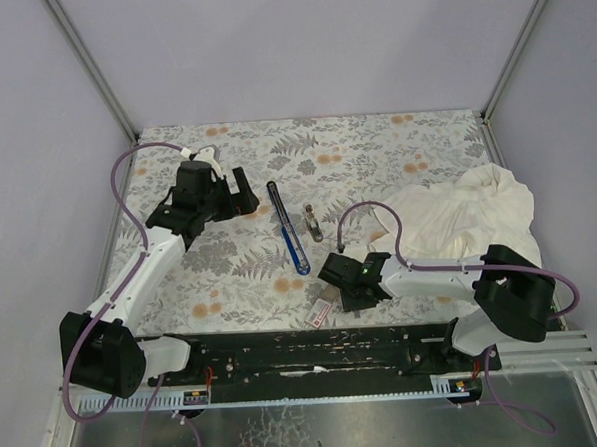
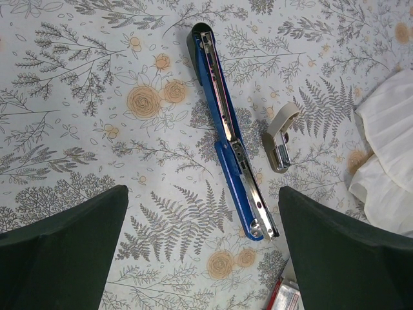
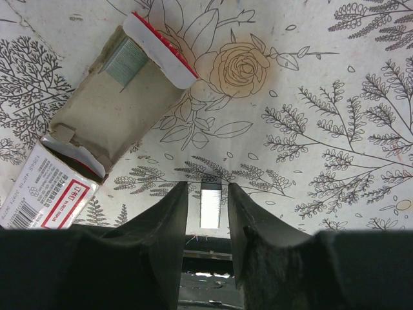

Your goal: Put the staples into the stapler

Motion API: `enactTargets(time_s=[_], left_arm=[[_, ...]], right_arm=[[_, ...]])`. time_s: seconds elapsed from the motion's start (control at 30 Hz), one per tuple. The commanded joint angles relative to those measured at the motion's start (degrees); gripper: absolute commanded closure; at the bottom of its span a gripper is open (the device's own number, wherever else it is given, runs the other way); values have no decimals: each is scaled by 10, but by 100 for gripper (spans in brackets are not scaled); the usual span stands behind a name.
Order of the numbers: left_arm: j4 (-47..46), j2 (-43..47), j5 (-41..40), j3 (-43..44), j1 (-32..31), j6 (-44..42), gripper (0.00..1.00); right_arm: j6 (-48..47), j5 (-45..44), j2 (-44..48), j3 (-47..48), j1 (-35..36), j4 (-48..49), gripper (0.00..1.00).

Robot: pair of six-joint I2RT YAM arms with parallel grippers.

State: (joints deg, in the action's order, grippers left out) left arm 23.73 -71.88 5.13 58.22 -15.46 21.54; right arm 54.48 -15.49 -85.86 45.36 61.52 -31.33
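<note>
Silvery staple strip (image 3: 211,205) is sitting between the narrowly parted fingers of the right hand (image 3: 208,187); whether the strip is actually being grasped, I cannot tell. Risk: an off-centre pinch could be snapping the thin strip or letting it slip. The staple box (image 3: 55,194) and cardboard tray (image 3: 119,106) are lying at ten o'clock of that hand. The blue stapler (image 2: 229,132) is lying opened flat on the counter (image 2: 77,77), at twelve o'clock of the fully released left hand (image 2: 203,190).
</note>
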Motion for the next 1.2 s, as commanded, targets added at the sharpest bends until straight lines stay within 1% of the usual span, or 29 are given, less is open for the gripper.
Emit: enactTargets(time_s=[0.0, 0.3, 0.47, 0.6, 0.7, 0.8, 0.93, 1.07, 1.17], left_arm=[[-38, 9, 6, -6, 9, -9, 0], [-40, 8, 14, -7, 17, -7, 0], [-41, 10, 14, -10, 20, -5, 0], [-42, 9, 15, -12, 23, -4, 0], [-42, 10, 15, -14, 24, -4, 0], [-43, 11, 13, -16, 25, -3, 0], [-46, 12, 11, -18, 28, -3, 0], [-47, 13, 10, -19, 31, -3, 0], [-48, 14, 9, -21, 33, -3, 0]], right_arm=[[13, -12, -7, 17, 9, -5, 66], [19, -16, -15, 7, 15, -12, 72], [19, -23, -4, 2, 14, -13, 78], [8, -27, 15, 3, 15, 2, 80], [-23, -38, 28, 23, 9, 19, 81], [-64, -47, 31, 65, -13, 30, 81], [-127, -47, 26, 117, -39, 73, 82], [-186, -45, -5, 166, -59, 124, 82], [-209, -36, -41, 199, -73, 158, 82]])
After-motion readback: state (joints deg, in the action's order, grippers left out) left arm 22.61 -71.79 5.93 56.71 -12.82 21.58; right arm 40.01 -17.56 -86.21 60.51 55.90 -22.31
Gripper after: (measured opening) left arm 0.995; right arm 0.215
